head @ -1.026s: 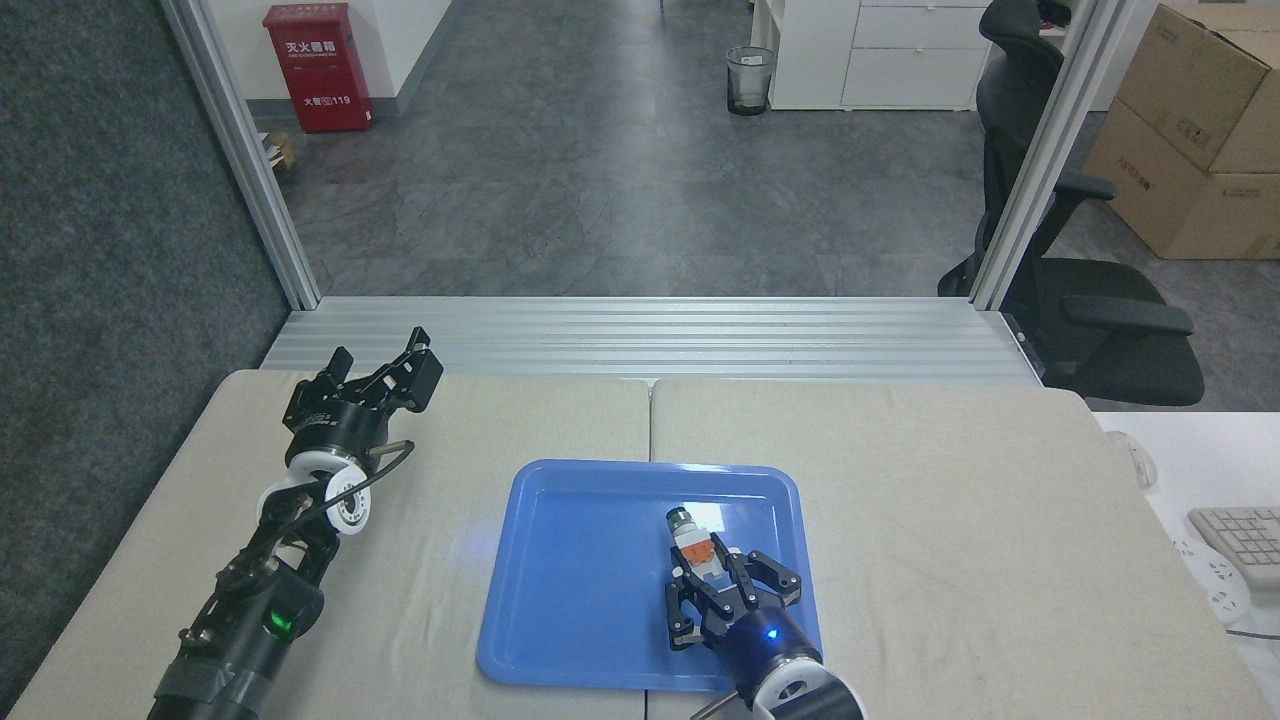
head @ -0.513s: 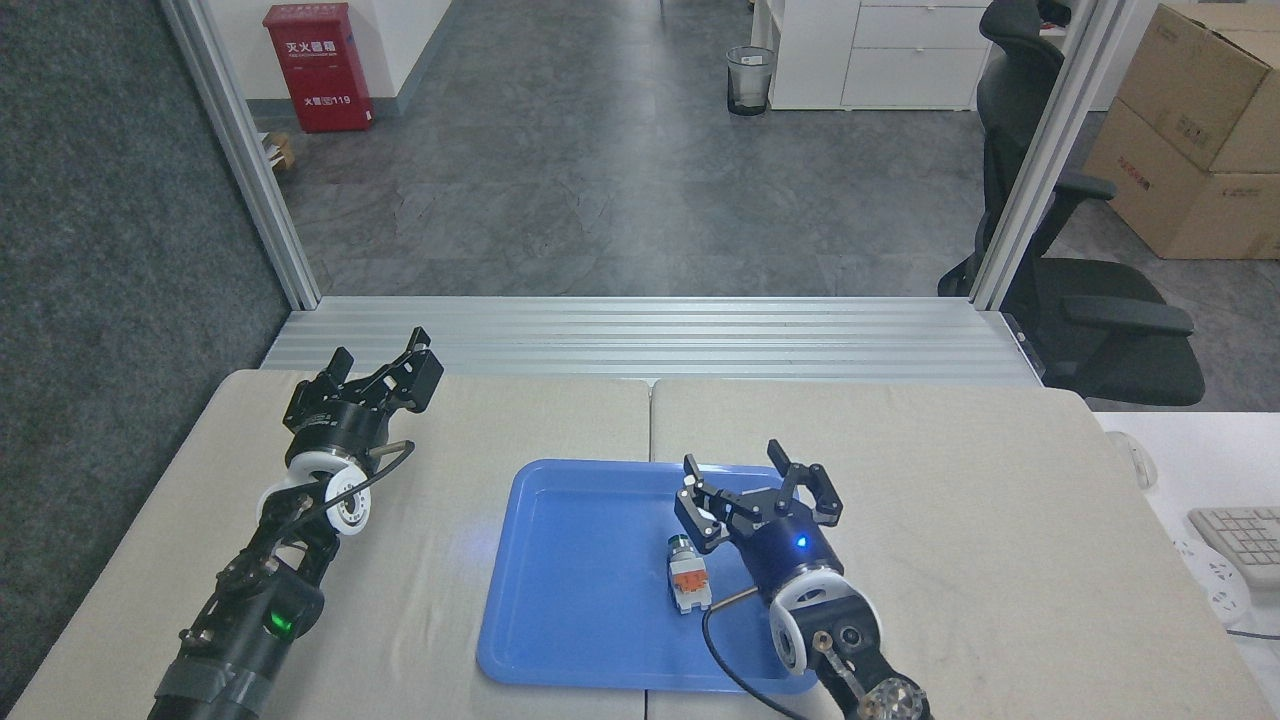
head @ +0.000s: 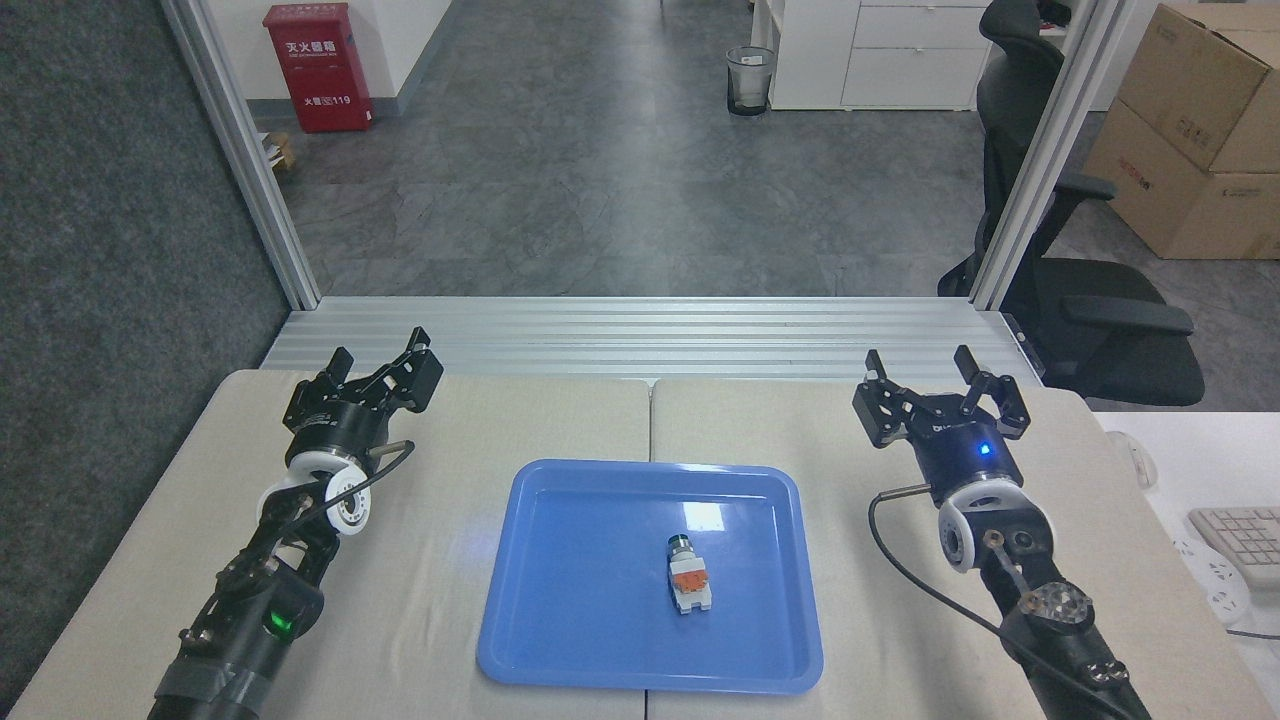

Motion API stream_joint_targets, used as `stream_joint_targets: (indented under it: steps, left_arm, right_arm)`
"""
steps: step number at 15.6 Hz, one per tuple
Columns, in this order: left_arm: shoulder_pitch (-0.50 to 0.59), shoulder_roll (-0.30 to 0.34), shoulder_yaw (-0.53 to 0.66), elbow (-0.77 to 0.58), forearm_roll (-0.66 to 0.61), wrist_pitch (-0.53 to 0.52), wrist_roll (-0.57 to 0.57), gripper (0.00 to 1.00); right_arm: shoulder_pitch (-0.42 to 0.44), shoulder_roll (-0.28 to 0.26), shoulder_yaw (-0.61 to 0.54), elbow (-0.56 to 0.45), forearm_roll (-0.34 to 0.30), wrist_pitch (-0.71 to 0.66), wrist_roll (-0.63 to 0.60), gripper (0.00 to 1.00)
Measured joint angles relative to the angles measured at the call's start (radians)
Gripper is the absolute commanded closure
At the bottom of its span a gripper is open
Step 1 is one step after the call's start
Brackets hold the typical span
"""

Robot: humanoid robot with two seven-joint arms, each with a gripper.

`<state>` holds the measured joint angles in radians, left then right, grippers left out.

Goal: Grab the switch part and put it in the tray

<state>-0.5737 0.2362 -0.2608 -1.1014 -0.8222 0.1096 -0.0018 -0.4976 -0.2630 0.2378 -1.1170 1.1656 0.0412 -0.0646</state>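
Note:
The switch part, a small white block with an orange middle and a dark round cap at its far end, lies flat in the blue tray, right of the tray's centre. My right gripper hovers open over the table's far right, well away from the tray, with nothing between its fingers. At the far left of the table my left gripper is also open and empty, fingers pointing away from me.
The table ends at a grooved aluminium sill. A black office chair stands beyond the right corner. A white desk with a keyboard adjoins on the right. Cardboard boxes stand at the far right.
My right gripper let go of the switch part, leaving it in the tray, then rose and drew back to the far right. The left arm has not moved.

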Motion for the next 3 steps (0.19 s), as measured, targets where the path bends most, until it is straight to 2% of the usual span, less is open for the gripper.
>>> stream_joint_targets:
  steps: [3]
  left_arm:
    - [0.000,0.000,0.000,0.000,0.000,0.000,0.000,0.00]
  right_arm:
    - [-0.004,-0.049,-0.037,0.036,-0.020,-0.004,-0.004,0.00]
